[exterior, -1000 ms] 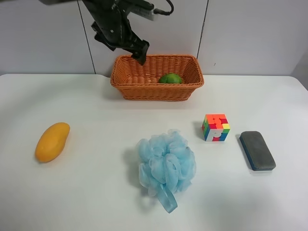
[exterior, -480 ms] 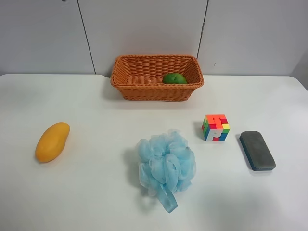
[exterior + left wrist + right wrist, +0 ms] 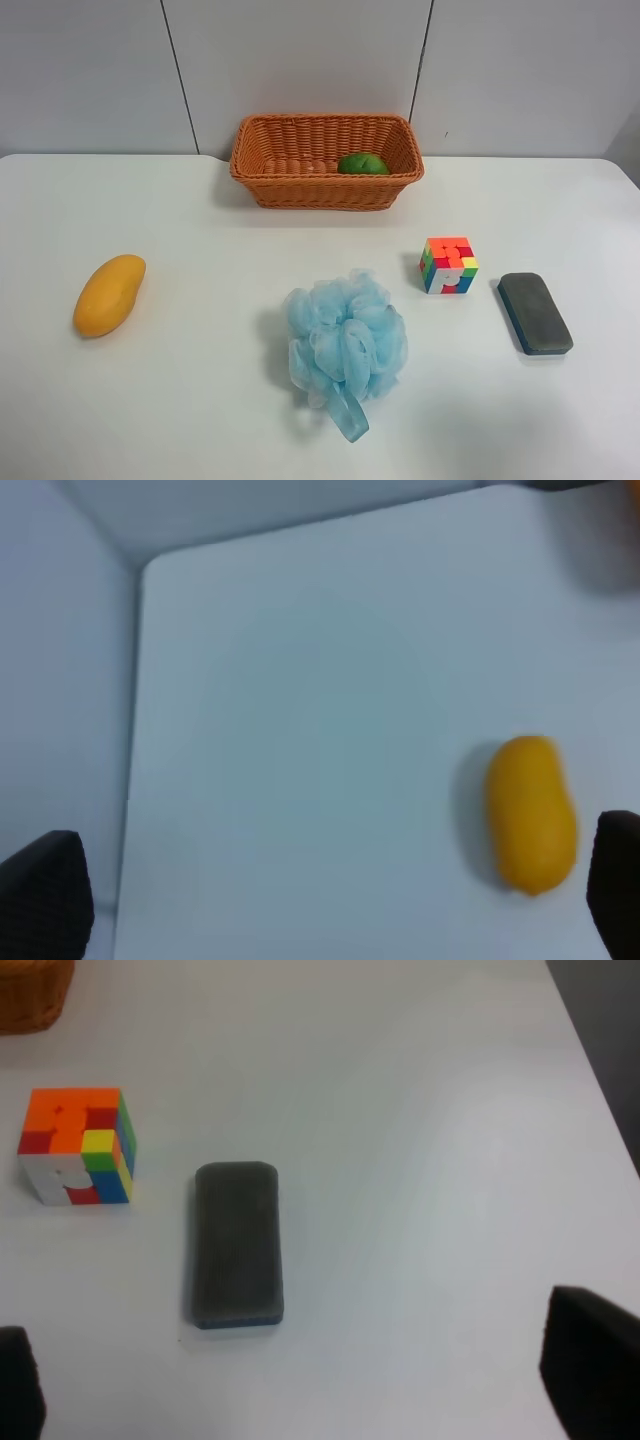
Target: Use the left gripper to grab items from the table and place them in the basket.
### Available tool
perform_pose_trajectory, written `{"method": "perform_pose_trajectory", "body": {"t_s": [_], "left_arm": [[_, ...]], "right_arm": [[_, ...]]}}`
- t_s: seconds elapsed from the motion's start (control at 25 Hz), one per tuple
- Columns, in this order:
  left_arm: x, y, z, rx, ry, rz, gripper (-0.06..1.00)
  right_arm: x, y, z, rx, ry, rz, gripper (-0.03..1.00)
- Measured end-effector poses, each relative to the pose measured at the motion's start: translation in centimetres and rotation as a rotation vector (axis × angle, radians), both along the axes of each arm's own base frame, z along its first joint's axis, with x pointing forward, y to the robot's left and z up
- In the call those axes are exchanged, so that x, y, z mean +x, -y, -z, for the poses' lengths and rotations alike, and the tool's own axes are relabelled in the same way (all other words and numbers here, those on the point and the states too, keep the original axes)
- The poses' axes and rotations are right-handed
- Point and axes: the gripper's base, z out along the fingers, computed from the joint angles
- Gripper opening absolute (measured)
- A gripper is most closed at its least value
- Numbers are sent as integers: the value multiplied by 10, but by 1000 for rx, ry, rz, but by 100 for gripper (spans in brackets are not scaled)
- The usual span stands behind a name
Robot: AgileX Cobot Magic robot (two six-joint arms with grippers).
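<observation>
The wicker basket [image 3: 290, 180] stands at the back of the white table [image 3: 200, 400] with the round green fruit [image 3: 362, 164] inside it. The yellow-orange mango [image 3: 108, 294] lies at the exterior high view's left and also shows in the left wrist view [image 3: 530, 813]. The blue mesh pouf [image 3: 345, 345] lies in the middle. The puzzle cube [image 3: 448, 264] and the grey-topped eraser [image 3: 535, 312] lie at the right, and both show in the right wrist view, the cube [image 3: 78, 1146] beside the eraser [image 3: 237, 1245]. The left gripper [image 3: 330, 905] is open and empty, high above the table. The right gripper [image 3: 300, 1385] is open and empty.
A corner of the basket [image 3: 30, 995] shows in the right wrist view. The table's edge [image 3: 135, 730] and a grey wall run beside the mango in the left wrist view. No arm shows in the exterior high view.
The arm that hung over the basket's back left corner has pulled up out of the exterior high view. The green fruit rolled slightly to the right in the basket.
</observation>
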Motion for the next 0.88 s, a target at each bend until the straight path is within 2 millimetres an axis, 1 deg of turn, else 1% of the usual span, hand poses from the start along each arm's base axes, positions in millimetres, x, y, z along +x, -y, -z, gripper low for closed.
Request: {"method": "perform_pose_trajectory", "body": {"t_s": [0.08, 0.16, 0.24, 0.4, 0.52, 0.6, 0.88], "left_arm": [[-27, -9, 13, -28, 34, -71, 99], [-47, -12, 29, -67, 52, -129, 99], [-68, -11, 44, -101, 87, -162, 99], [-98, -4, 78, -160, 146, -197, 99], [-108, 2, 101, -201, 197, -191, 99], [-109, 5, 114, -223, 227, -173, 99], [-92, 6, 140, -243, 196, -157, 99]], "right_arm": [[0, 0, 0, 0, 0, 0, 99], [0, 0, 0, 0, 0, 0, 99], [0, 0, 0, 0, 0, 0, 99], [0, 0, 0, 0, 0, 0, 99], [0, 0, 0, 0, 0, 0, 99], [0, 0, 0, 0, 0, 0, 99], [0, 0, 0, 0, 0, 0, 99]]}}
